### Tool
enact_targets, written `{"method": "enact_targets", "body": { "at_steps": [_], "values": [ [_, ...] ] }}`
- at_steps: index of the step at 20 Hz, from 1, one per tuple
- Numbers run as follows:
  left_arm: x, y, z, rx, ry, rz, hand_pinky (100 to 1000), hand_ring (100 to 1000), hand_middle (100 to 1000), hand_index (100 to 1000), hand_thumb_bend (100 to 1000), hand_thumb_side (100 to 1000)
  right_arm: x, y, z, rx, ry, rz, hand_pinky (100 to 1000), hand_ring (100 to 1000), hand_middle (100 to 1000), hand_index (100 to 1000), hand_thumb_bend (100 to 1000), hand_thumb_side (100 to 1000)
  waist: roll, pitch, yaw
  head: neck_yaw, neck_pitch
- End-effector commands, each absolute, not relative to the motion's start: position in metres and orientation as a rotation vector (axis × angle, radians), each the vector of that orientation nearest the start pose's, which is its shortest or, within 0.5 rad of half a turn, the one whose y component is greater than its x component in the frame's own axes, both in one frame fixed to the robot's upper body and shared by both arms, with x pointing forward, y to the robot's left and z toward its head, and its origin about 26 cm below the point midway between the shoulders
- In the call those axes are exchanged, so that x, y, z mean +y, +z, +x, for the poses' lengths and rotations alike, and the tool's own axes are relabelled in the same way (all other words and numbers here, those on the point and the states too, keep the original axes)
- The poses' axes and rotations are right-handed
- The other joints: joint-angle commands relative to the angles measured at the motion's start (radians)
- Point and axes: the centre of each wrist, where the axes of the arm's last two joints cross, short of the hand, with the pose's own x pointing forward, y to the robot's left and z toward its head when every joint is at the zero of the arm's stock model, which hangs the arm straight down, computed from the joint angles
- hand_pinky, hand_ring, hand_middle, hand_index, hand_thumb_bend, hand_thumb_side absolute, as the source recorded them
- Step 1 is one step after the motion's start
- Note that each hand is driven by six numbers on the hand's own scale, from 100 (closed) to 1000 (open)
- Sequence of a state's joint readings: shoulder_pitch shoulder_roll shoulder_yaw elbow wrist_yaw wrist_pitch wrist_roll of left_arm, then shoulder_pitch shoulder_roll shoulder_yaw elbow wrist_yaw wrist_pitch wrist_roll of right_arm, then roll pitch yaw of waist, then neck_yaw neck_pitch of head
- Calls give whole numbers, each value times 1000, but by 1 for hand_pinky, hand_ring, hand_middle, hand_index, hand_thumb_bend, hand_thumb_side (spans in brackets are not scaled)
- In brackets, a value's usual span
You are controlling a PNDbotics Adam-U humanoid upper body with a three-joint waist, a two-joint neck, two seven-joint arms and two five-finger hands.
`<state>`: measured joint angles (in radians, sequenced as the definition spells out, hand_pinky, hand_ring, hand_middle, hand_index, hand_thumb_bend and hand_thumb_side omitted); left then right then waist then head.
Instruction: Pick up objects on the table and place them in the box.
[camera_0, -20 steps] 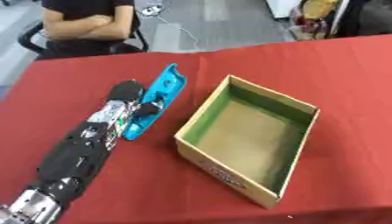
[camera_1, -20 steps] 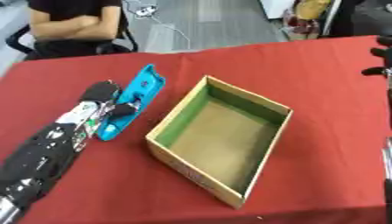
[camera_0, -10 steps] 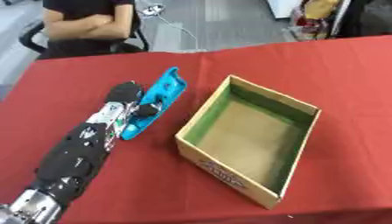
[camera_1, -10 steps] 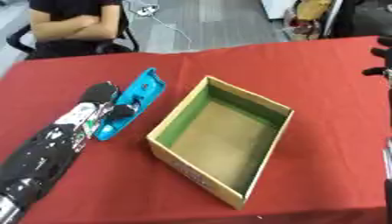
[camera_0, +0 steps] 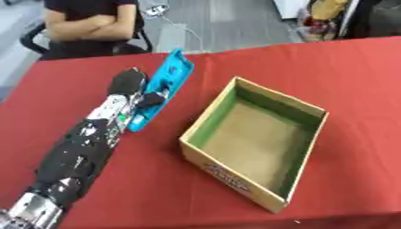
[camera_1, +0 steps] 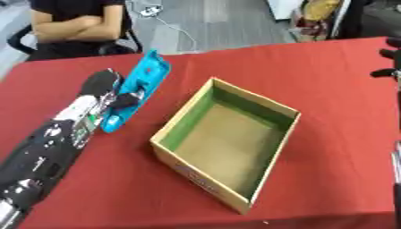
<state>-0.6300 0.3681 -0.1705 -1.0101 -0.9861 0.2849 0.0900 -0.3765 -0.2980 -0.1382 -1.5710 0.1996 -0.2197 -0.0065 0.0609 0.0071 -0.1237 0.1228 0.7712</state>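
Left eye view: left hand (camera_0: 133, 89) is rising above the red surface (camera_0: 352, 71), reaching away from the robot, with a blue object (camera_0: 160, 87) along its right side.
Hand state: fingers curl onto the blue object's near half; I cannot tell whether they grip it fully.
Blue object: long and flat, its far end tilted up off the surface, just left of the box (camera_0: 258, 143).
Box: open cardboard, green inner walls, nothing inside.
Right hand: dark fingers (camera_1: 389, 62) at the right edge of the right eye view; pose unclear.
Count: one blue object, one box.
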Motion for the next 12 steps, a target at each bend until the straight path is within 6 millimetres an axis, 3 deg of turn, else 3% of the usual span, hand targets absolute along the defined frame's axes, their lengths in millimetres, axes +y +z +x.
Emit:
{"method": "enact_targets", "body": {
  "at_steps": [1,12],
  "values": [
    [286,99,429,-1298,-899,1284,100,100,100,161,179,781,-314,141,361,-2163,368,-458,592,810,826,1000,453,952,-3,-12,2,4,-1],
    [278,110,426,-1342,-872,1256,100,100,100,160,173,782,-314,142,361,-2165,365,-461,593,810,826,1000,453,952,-3,-12,1,4,-1]
  ]
}}
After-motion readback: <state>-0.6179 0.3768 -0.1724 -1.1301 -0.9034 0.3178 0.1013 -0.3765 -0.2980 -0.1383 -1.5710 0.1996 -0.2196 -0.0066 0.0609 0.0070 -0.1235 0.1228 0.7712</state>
